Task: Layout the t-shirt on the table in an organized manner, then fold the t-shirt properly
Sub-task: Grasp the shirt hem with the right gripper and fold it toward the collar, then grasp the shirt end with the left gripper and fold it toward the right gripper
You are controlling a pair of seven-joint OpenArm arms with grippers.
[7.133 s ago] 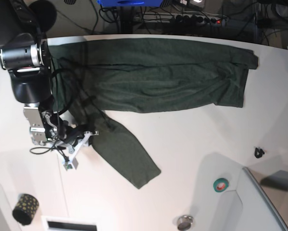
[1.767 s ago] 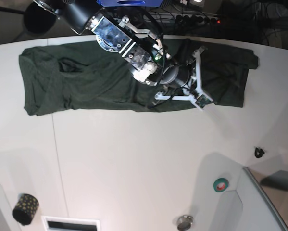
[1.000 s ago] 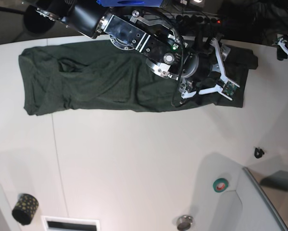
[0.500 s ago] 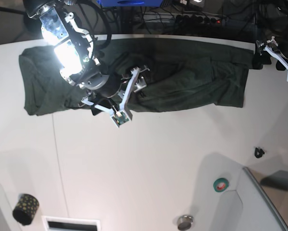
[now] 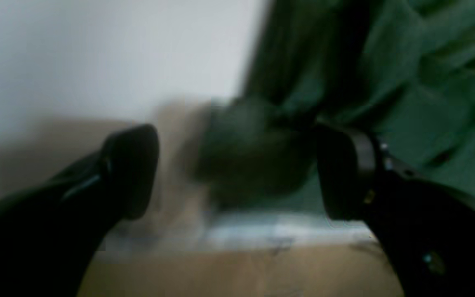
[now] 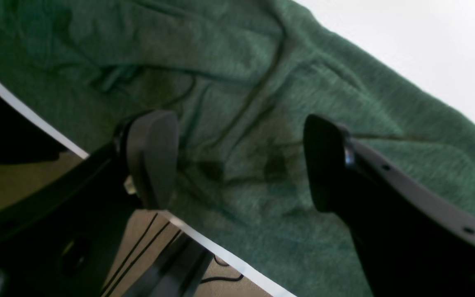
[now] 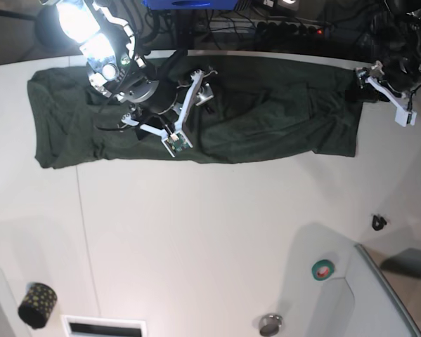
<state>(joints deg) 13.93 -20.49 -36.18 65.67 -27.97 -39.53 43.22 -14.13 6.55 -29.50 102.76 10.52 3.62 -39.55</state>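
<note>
The dark green t-shirt [image 7: 266, 119] lies spread in a long band along the far edge of the white table [image 7: 210, 239]. My right gripper [image 7: 182, 112] hovers over the shirt's left-middle part. In the right wrist view its open jaws [image 6: 237, 165] frame creased shirt fabric [image 6: 262, 82] near the table's edge, gripping nothing. My left gripper [image 7: 368, 81] is at the shirt's far right corner. The blurred left wrist view shows it open [image 5: 237, 173], with a bunched corner of the shirt [image 5: 254, 156] between its fingers [image 5: 130, 173] at the table's edge.
Near the front right are a green tape roll [image 7: 323, 269], a small black clip [image 7: 379, 222], a round metal piece [image 7: 270, 324] and a grey bin [image 7: 389, 295]. A dark patterned roll [image 7: 36, 304] stands front left. Cables and a power strip [image 7: 287, 28] run behind the table.
My right gripper has shifted toward the far edge over the shirt. My left gripper has moved inward onto the shirt's far right corner, and its jaws have widened.
</note>
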